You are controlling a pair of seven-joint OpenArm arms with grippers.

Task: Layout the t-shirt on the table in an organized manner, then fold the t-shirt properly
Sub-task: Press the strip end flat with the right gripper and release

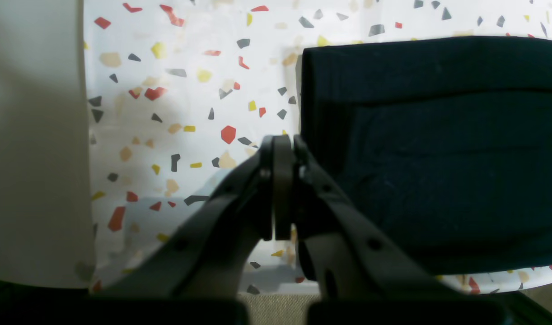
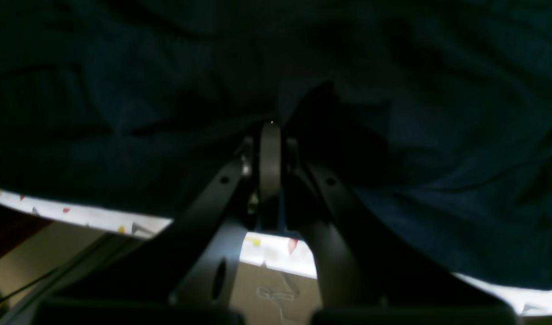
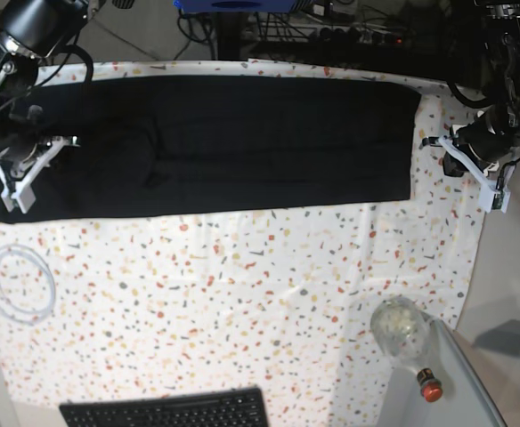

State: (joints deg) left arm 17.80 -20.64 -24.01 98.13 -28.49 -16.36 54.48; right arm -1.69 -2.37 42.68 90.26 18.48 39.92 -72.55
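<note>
Overhead and wrist views of a two-arm rig partway through a fold. The t-shirt [image 3: 215,142], already doubled into a long dark band, lies across the far part of the table [image 3: 242,294], its long axis running side to side between the two arms. All positions below are given relative to this band.

Right end effector [image 3: 18,178]: over the band's end on the base view's left, low above the cloth. In the right wrist view the jaws are pressed together, with dark fabric [image 2: 393,113] filling the field around and beyond the tips; whether a pinch of cloth is caught between them cannot be told, since the tips sit in shadow.

Left end effector [image 3: 481,173]: just off the band's opposite short edge, over bare speckled table. In the left wrist view its jaws are clenched on nothing, and the t-shirt's squared edge [image 1: 312,135] lies immediately to one side of the tips, touching or nearly so.

Judgement: the next fold likely brings one short end over toward the other along the long axis. The right arm is already on the cloth; the left must first shift inward onto the edge and part its jaws before it can take hold.

Near the table's front edge: a keyboard [image 3: 166,411], a cable loop [image 3: 15,283], a bottle [image 3: 407,342].
</note>
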